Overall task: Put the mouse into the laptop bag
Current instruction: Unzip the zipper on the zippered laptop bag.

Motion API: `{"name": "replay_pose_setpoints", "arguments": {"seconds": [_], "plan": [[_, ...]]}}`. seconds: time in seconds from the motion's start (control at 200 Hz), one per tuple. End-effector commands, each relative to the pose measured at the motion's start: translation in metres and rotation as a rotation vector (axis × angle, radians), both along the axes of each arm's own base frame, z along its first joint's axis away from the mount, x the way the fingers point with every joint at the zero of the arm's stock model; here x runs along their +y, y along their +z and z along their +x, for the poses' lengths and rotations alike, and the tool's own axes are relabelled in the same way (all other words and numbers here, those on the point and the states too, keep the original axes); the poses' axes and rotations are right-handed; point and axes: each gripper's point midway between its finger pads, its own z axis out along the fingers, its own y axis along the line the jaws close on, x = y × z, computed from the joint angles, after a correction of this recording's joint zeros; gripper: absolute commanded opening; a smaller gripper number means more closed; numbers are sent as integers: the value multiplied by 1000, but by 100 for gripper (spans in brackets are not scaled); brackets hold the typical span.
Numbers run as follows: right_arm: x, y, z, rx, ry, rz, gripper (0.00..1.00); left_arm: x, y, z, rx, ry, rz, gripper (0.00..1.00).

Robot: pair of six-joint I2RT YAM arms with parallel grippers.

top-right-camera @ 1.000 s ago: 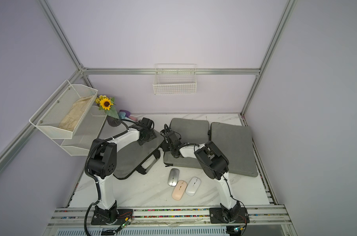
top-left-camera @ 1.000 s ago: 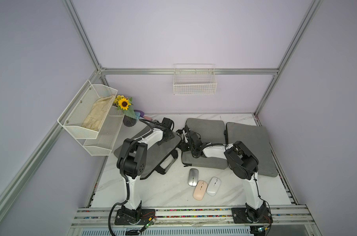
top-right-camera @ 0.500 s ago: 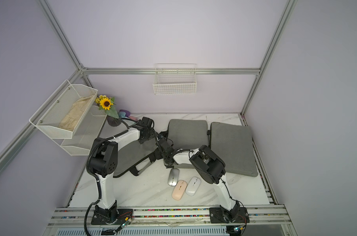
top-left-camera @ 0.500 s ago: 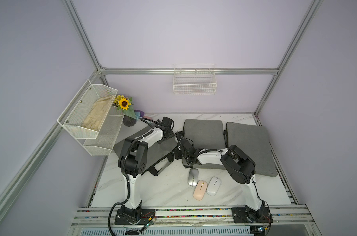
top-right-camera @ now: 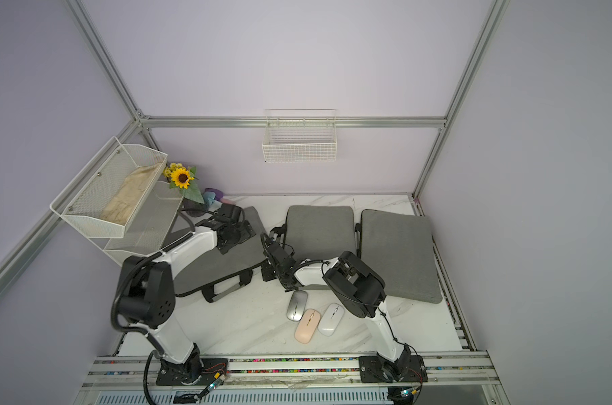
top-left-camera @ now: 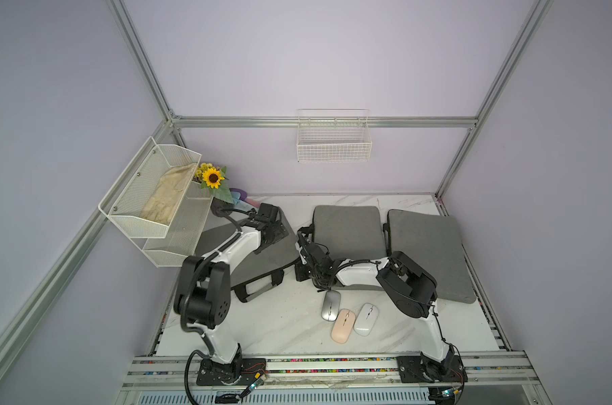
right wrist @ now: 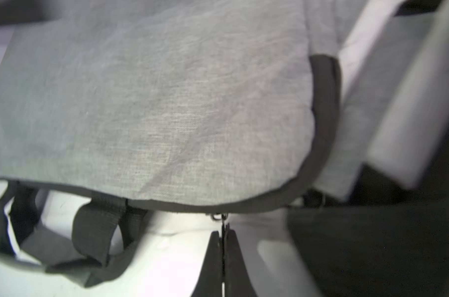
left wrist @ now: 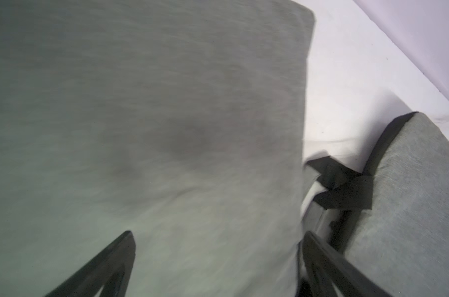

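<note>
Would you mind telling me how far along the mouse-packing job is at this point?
Done: nothing yet; the silver mouse, pink mouse and white mouse all lie on the table. In hand: the right gripper is shut on the zipper pull of a grey laptop bag, the left gripper open above it. Left: unzip, then load a mouse.

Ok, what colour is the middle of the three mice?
Pale pink; the middle mouse shows best in a top view.

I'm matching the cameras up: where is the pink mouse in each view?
In a top view: pink mouse, lower centre, between silver mouse and white mouse.
In a top view: pink mouse, lower centre too.
Left wrist: not in it.
Right wrist: not in it.
Shared landmark: the silver mouse, in both top views.
</note>
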Motion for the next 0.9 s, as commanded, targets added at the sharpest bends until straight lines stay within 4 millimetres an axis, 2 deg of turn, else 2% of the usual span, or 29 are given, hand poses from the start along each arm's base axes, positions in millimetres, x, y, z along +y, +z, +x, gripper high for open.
{"name": "replay_pose_setpoints", "arguments": {"seconds": [0.0, 0.145, 0.22, 0.3, 0.36, 0.445, 0.53, 0.645, 0.69, 0.78, 0.82, 0.86, 0.895], "plan": [[-14, 1, 34, 18, -66, 15, 0, 50, -8, -60, 7, 127, -38, 100], [-33, 0, 73, 21, -136, 21, 0, 96, -28, -121, -44, 266, -18, 100], [-44, -1, 92, 27, -168, 14, 0, 107, -32, -141, -63, 303, -16, 100], [-50, 0, 106, 20, -187, 3, 0, 109, -37, -152, -89, 312, -41, 100], [-52, 1, 114, 12, -195, -3, 0, 110, -44, -154, -99, 315, -56, 100], [-53, 2, 118, 2, -194, -19, 0, 110, -64, -154, -83, 326, -93, 100], [-54, 2, 116, -3, -187, -23, 0, 104, -79, -141, -116, 308, -171, 100], [-49, -1, 107, 4, -143, -17, 0, 90, -85, -117, -146, 237, -260, 100], [-47, -1, 102, 1, -130, -22, 0, 85, -88, -111, -148, 223, -292, 90], [-39, 2, 90, -10, -93, -28, 0, 79, -97, -106, -147, 222, -337, 49], [-33, 4, 82, -15, -73, -35, 0, 78, -101, -106, -139, 230, -339, 35], [-26, 5, 74, -22, -51, -45, 0, 76, -103, -108, -133, 237, -338, 24], [-19, 4, 63, -24, -29, -58, 0, 76, -105, -109, -131, 246, -333, 21]]}}
